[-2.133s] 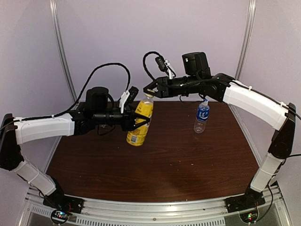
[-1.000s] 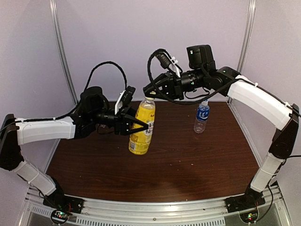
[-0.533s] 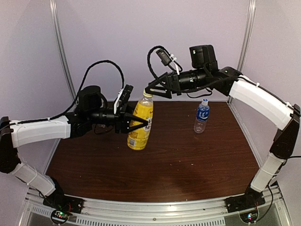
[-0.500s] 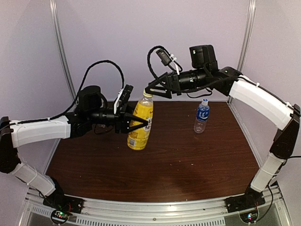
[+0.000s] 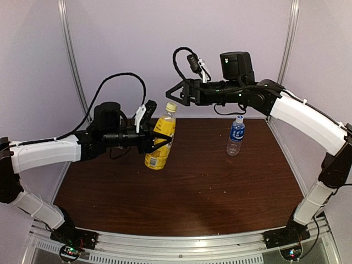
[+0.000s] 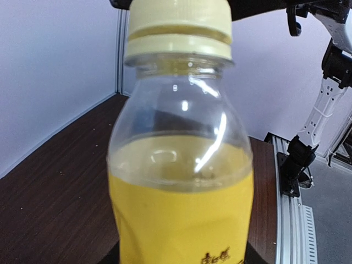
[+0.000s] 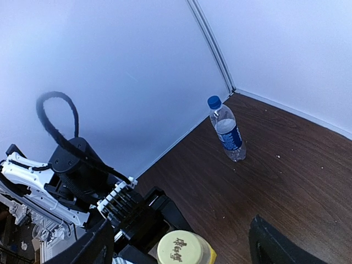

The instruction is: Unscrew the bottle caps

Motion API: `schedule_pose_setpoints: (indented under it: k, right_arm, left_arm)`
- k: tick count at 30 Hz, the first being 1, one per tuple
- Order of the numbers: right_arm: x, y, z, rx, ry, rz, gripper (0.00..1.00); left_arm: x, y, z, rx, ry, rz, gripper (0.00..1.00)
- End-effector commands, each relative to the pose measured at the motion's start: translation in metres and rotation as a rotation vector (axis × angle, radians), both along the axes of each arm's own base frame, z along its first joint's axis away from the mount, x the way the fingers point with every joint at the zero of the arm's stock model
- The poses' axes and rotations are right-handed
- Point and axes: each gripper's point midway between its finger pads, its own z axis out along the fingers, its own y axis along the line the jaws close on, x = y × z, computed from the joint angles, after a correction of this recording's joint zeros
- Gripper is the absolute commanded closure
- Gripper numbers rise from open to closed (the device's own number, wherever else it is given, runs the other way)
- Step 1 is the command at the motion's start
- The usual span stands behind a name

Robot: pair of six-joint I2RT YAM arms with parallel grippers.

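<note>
Left wrist view is filled by the yellow cap (image 6: 179, 27), seated on the neck of the yellow bottle (image 6: 181, 209) with its ring just beneath it, so by my reading this cap is not yet off. The bottle leans, its top tipped toward the right arm, over the left part of the counter (image 5: 209, 187) near the far edge; whether its base touches the wood I cannot tell. The left end effector (image 5: 160, 140) is clamped around the bottle's middle, probably so that the body cannot turn while the cap is twisted, and the tilt presents the cap to the other arm. The right end effector (image 5: 175, 94) hangs just above and beside the cap with its jaws spread wide and holding nothing; in the right wrist view its two fingers stand on either side of the cap without touching it, which suits a fresh bite for another turn. The clear bottle (image 5: 236, 136) with its blue cap (image 7: 214, 102) stands upright near the far right corner, well apart from both arms, apparently waiting its turn.
</note>
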Motion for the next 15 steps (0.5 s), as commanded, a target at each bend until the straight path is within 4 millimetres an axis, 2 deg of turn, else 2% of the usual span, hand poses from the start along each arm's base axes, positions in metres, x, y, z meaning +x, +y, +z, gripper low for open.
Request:
schedule_pose_setpoints:
  k: [1,8,15]
  right_arm:
    - [0.015,0.002,-0.001,-0.022,0.011,-0.109,0.17]
    - [0.013,0.014,-0.017,-0.045,0.040,-0.071,0.32]
    - [0.005,0.021,-0.021,-0.032,0.053,-0.013,0.46]
  left_arm:
    - [0.006,0.004,0.033,-0.039,-0.084,0.045,0.68]
    - [0.006,0.006,0.036,-0.040,-0.091,0.052,0.68]
    - [0.006,0.006,0.036,-0.036,-0.095,0.054,0.68]
